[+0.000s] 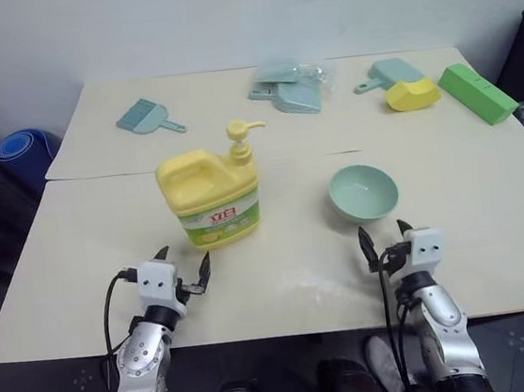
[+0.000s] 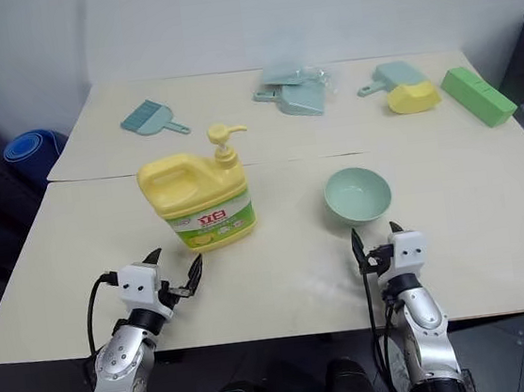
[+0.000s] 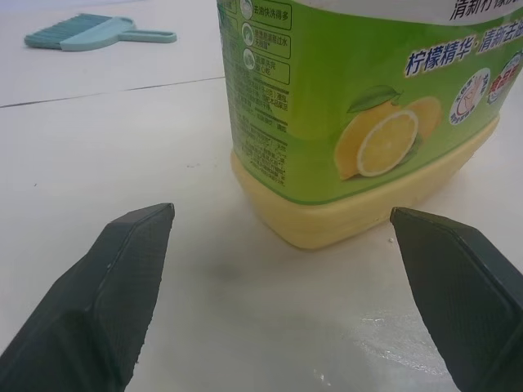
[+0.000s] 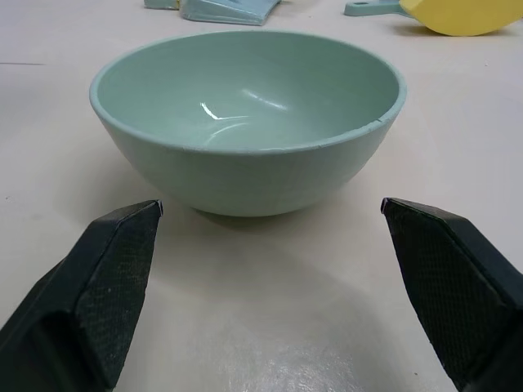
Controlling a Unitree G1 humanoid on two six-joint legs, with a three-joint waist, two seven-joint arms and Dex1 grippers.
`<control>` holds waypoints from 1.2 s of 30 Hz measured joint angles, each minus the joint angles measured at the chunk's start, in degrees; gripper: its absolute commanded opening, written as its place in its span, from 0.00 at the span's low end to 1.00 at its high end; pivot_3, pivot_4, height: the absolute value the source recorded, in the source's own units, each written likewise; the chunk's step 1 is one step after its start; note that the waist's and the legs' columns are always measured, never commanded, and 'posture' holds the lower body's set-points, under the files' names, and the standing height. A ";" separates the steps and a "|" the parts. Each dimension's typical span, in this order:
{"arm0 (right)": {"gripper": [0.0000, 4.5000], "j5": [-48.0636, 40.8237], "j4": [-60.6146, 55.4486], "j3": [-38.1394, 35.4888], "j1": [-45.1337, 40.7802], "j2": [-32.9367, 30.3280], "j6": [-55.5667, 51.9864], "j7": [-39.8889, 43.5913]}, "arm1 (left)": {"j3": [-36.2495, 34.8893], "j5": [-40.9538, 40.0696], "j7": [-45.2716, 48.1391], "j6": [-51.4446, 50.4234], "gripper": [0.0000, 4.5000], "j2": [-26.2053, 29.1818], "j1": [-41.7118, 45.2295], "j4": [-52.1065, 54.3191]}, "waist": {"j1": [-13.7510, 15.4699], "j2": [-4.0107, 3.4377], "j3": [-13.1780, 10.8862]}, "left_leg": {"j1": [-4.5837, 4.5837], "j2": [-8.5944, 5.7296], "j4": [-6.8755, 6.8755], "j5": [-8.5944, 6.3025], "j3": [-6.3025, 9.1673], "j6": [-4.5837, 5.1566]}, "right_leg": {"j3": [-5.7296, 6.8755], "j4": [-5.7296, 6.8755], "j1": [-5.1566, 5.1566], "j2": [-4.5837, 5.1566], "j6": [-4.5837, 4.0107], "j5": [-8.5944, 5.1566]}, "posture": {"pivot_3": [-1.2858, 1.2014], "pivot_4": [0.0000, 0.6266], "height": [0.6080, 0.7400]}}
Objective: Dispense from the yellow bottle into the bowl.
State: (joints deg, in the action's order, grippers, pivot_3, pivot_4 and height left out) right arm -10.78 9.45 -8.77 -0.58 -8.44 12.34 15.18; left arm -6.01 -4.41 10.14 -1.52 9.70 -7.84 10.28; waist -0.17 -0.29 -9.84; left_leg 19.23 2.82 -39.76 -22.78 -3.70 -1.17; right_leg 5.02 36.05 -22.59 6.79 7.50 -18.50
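Note:
The yellow bottle (image 1: 211, 197), a squat jug with a pump top and a green label, stands upright left of the table's middle. The pale mint bowl (image 1: 364, 192) sits upright to its right and looks empty. My left gripper (image 1: 184, 265) hovers open just in front of the bottle, and the left wrist view shows the bottle's base (image 3: 359, 147) a short way beyond the gripper (image 3: 282, 237). My right gripper (image 1: 380, 235) is open just in front of the bowl; the right wrist view shows the bowl (image 4: 245, 122) between and beyond the gripper (image 4: 270, 224). Neither gripper touches anything.
Along the table's far side lie a mint brush (image 1: 147, 117), a bagged mint dustpan set (image 1: 289, 86), another mint dustpan (image 1: 390, 73) with a yellow block (image 1: 411, 95) on it, and a green box (image 1: 476, 92). A blue roll (image 1: 22, 149) lies off the table's left.

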 measured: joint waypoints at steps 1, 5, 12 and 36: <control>1.00 0.00 0.00 0.00 0.03 0.00 0.00 0.06 | 0.01 -0.06 0.07 -0.44 1.00 0.00 -0.11 0.17 | 0.01 0.00 0.00 | 0.00 0.00 0.00 0.00 0.00 0.00 | 0.00 0.00 0.00 0.00 0.00 0.00 | 0.52 0.24 1.00; 1.00 0.00 0.00 -0.01 0.20 0.00 -0.01 0.32 | 0.24 -0.07 0.03 -2.68 1.00 0.21 -0.47 0.79 | 0.02 0.00 0.00 | 0.01 0.00 -0.01 0.00 -0.01 0.00 | -0.02 -0.03 0.01 0.00 0.00 0.00 | 0.52 0.24 1.00; 1.00 0.14 -6.60 1.28 0.92 -12.48 -5.22 9.33 | -4.17 -16.91 16.13 -7.39 1.00 10.89 -6.59 12.63 | -0.09 -0.04 -0.03 | 0.01 0.03 -0.02 0.00 0.00 0.00 | -0.13 -0.07 -0.03 0.00 -0.03 -0.02 | 0.52 0.24 1.00; 0.75 7.84 9.17 14.95 -26.34 -18.70 -23.53 20.82 | -4.34 -31.41 40.83 -18.60 1.00 30.29 -0.16 20.33 | -1.29 -0.04 -0.06 | 0.10 0.00 -0.10 -0.02 0.03 0.03 | -0.32 -0.07 -0.03 -0.14 -0.07 -0.04 | 0.52 0.24 1.00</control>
State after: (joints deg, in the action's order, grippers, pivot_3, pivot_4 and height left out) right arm -2.94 18.62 6.18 -26.92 -27.14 -11.19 36.00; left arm -10.35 -35.82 50.97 -20.12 39.99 -8.00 30.61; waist -1.46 -0.33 -9.90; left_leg 19.33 2.81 -39.86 -22.79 -3.68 -1.14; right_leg 4.70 35.98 -22.61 6.65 7.44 -18.54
